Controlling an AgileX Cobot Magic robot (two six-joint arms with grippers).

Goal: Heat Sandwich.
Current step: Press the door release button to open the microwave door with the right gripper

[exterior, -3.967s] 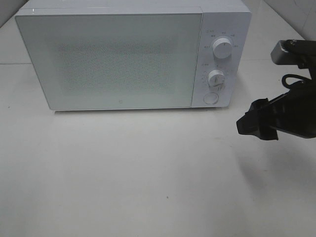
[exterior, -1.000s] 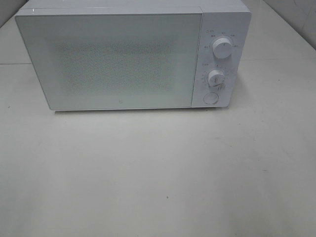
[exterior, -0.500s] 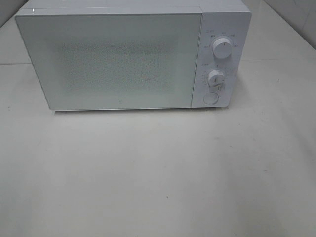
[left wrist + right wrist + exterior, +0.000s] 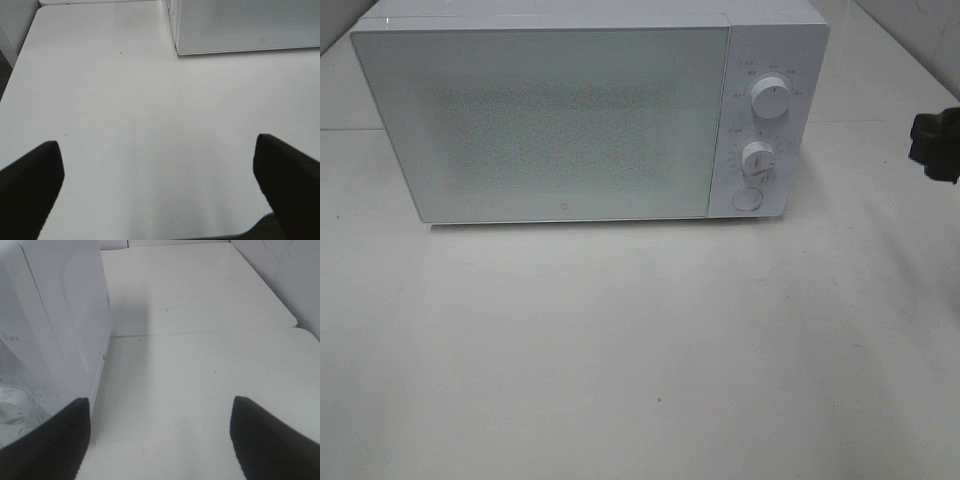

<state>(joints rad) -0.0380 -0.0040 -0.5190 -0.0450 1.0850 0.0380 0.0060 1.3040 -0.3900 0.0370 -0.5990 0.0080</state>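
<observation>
The sandwich is out of view in every frame. A white microwave (image 4: 590, 110) stands at the back of the white table, its door shut; two dials (image 4: 771, 100) and a round button (image 4: 747, 199) sit on its right panel. Its corner shows in the left wrist view (image 4: 240, 25) and its side in the right wrist view (image 4: 50, 325). My right gripper (image 4: 937, 143) shows as a black tip at the right edge of the high view; in its wrist view (image 4: 160, 440) it is open and empty over bare table beside the microwave. My left gripper (image 4: 160, 195) is open and empty above the table's front.
The white table (image 4: 640, 350) stretches in front of the microwave. Its front edge (image 4: 220, 234) shows close under my left gripper. A seam between two table tops (image 4: 200, 332) runs to the right of the microwave. A wall (image 4: 285, 270) rises at the far right.
Four seconds ago my right arm hung at the right of the high view. It left the view, and its black tip now re-enters at the right edge, higher up. The microwave has not changed.
</observation>
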